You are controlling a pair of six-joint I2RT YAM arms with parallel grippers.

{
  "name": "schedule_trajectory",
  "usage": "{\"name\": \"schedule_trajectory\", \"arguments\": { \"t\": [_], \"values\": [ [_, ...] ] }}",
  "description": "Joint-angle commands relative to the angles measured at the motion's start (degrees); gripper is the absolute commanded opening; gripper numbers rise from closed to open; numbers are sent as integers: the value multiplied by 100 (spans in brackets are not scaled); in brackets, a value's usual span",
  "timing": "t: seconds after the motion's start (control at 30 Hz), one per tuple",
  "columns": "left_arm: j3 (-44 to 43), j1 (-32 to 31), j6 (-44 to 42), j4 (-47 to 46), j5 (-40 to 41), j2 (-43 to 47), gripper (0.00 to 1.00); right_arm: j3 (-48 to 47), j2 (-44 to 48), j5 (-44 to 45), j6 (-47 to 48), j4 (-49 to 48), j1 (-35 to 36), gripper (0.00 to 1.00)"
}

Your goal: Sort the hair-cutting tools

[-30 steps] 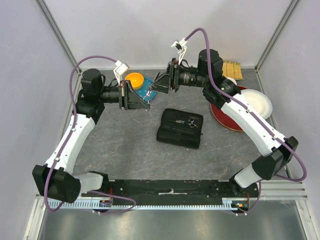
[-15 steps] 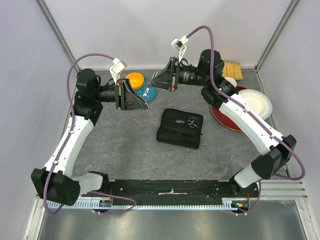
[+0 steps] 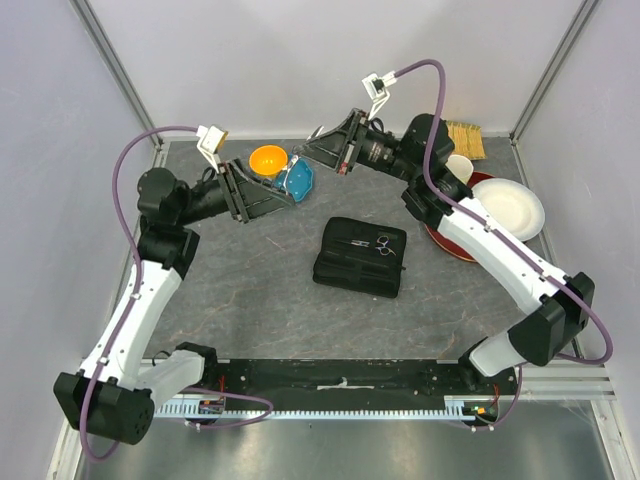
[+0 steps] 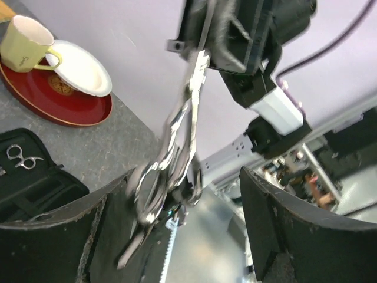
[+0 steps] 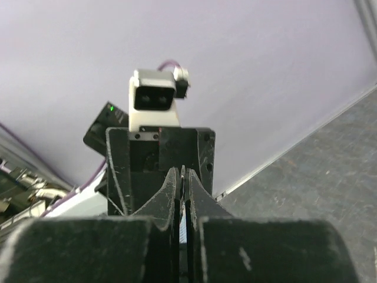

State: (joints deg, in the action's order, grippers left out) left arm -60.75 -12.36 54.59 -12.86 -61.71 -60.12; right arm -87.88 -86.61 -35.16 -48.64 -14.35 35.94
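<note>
- Left arm (image 3: 140, 300) reaches up from its base at the near left edge, elbow bent, wrist pointing right.
- Left gripper (image 3: 288, 192) is held off the table with its fingers (image 4: 59, 236) spread wide.
- Right arm (image 3: 500, 250) arches in from the near right, forearm pointing left.
- Right gripper (image 3: 312, 150) faces the left one at close range, fingers pinched on a scissors (image 4: 177, 135) blade.

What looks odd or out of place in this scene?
One pair of scissors hangs in mid-air, pinched at its blade end by the right gripper, its rings between the open fingers of the left gripper. A second pair lies on the black case. Nothing looks spilled or broken.
</note>
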Motion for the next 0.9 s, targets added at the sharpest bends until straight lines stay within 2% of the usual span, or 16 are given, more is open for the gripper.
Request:
{"name": "schedule_trajectory", "arguments": {
  "t": [0.0,0.1,0.37,0.43,0.47,0.53,0.57,0.63,0.87],
  "values": [
    [676,-3,1376,-1048,1440,342,74,305,451,729,118,-832,-35,0],
    [828,-3,1625,-1210,1776,527,74,473,575,782,162,-964,-35,0],
    [933,-3,2766,-2535,1874,484,74,956,724,782,-66,-1692,-35,0],
    [969,-3,2986,-2790,1891,440,72,1070,742,826,-154,-1860,-35,0],
    [1003,-12,3170,-3035,1891,431,67,1097,742,835,-233,-2044,-35,0],
    [995,-12,3277,-3143,1847,387,62,1185,768,835,-303,-2255,-26,0],
    [986,-12,3321,-3170,1821,361,56,1229,777,844,-339,-2431,-26,0],
    [986,-21,3356,-3214,1777,360,54,1246,777,879,-339,-2485,-26,0],
    [977,-82,3374,-3266,1724,273,56,1255,672,914,-357,-2661,79,0]
  ]
}}
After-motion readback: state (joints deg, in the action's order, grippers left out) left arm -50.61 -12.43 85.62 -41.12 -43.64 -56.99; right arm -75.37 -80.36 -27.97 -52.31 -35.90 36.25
